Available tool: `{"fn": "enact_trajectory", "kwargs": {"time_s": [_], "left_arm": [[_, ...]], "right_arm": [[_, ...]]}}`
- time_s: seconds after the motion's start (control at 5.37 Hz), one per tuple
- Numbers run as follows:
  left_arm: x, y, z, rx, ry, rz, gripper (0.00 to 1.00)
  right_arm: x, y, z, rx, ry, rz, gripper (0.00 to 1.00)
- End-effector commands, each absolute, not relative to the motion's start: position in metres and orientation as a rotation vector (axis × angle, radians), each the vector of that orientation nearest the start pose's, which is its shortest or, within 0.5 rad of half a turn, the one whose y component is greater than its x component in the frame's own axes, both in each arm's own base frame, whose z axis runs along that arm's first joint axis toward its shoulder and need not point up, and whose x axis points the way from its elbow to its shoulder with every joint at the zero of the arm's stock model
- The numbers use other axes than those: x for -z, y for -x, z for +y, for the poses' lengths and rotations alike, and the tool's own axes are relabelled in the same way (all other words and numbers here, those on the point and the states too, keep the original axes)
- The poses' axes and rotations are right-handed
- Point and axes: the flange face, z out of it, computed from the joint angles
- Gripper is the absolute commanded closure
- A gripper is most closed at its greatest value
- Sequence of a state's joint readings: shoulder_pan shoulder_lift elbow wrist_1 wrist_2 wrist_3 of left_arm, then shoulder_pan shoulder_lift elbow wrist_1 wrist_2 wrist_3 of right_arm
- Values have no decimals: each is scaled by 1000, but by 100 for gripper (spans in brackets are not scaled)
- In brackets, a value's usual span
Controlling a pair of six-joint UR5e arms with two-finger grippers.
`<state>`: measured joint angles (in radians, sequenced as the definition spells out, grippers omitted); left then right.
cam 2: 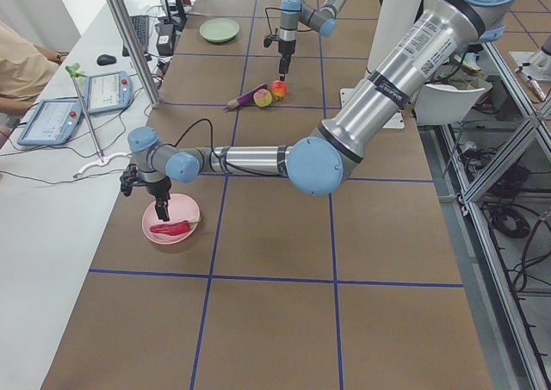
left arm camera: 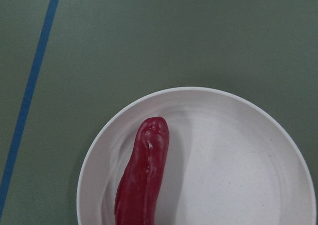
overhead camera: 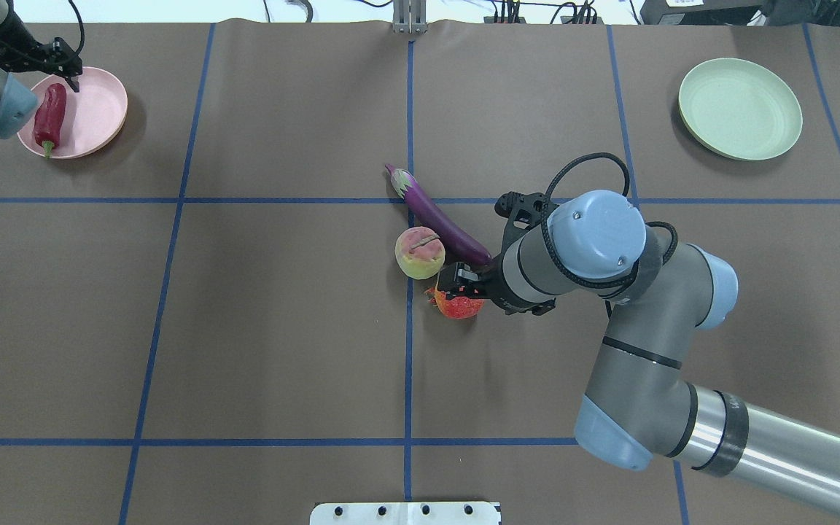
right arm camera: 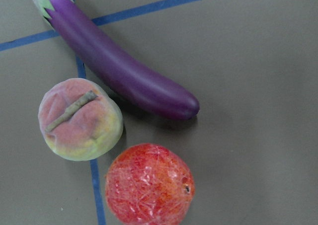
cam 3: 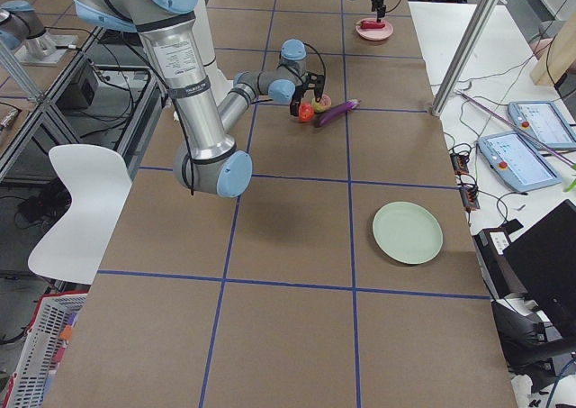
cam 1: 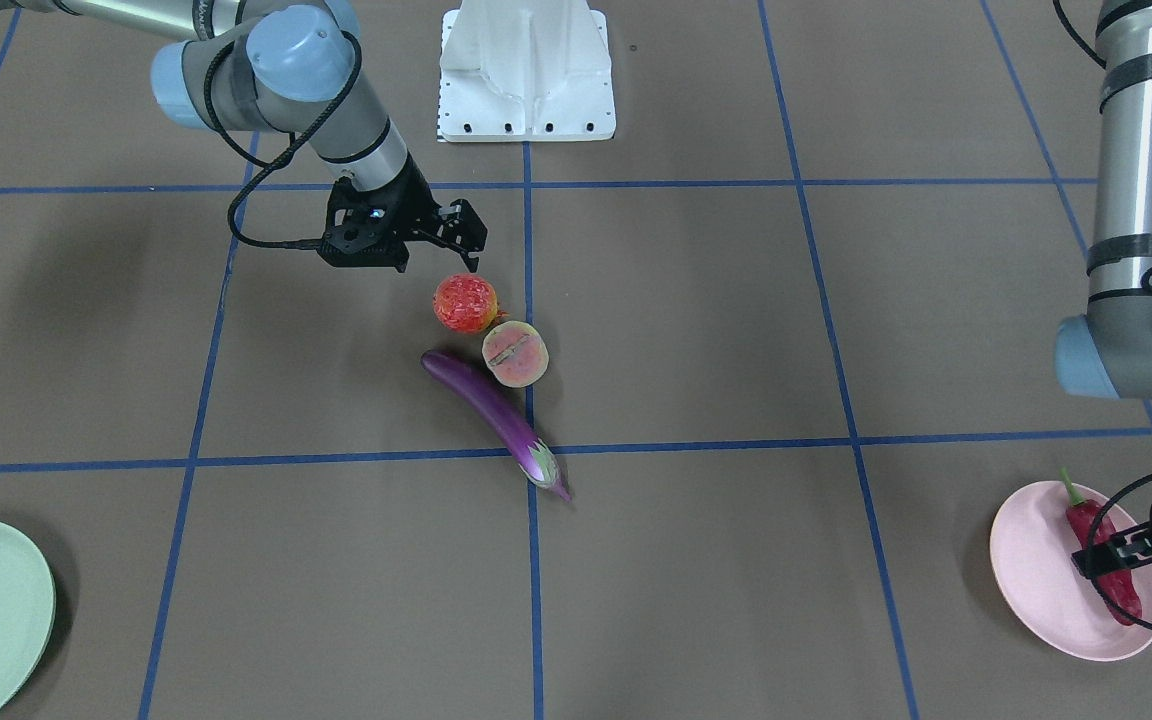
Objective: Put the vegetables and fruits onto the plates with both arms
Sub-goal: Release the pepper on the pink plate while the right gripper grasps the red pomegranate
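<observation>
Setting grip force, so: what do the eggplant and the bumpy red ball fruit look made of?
The eggplant is probably moulded plastic, smooth and glossy, with a soft highlight running along it. The ball fruit is perhaps plastic or foam, with a crinkled, faintly shiny skin; the look leaves it open.

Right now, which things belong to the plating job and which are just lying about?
Job: long purple eggplant, red chili pepper, bumpy red-orange ball fruit, whole pink-yellow fruit, pale pink plate, mint green plate.
Lying about: white base block, white chair.
</observation>
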<state>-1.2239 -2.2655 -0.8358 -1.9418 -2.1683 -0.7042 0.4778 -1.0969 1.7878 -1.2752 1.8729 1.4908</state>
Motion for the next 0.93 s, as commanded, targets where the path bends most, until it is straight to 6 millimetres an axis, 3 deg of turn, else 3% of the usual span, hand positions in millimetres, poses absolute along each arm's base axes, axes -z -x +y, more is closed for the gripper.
{"fn": "enact_trajectory", "kwargs": {"time_s": [0.0,0.19,0.37,0.75], "left_arm": [[-545,-193,-765,243,12,681,0],[-544,-193,-765,241,8,683,0],[-546,-194,-763,239,8,681,0],[-547,-195,-763,237,9,679,0]], "right_arm": [[-266,527,-377,-223,-25,-1006,0],[-270,529,-381,-236,-47,-992,0],[-260,549,-392,-244,-61,-990,0],[-260,549,-393,-244,-66,-1006,0]]}}
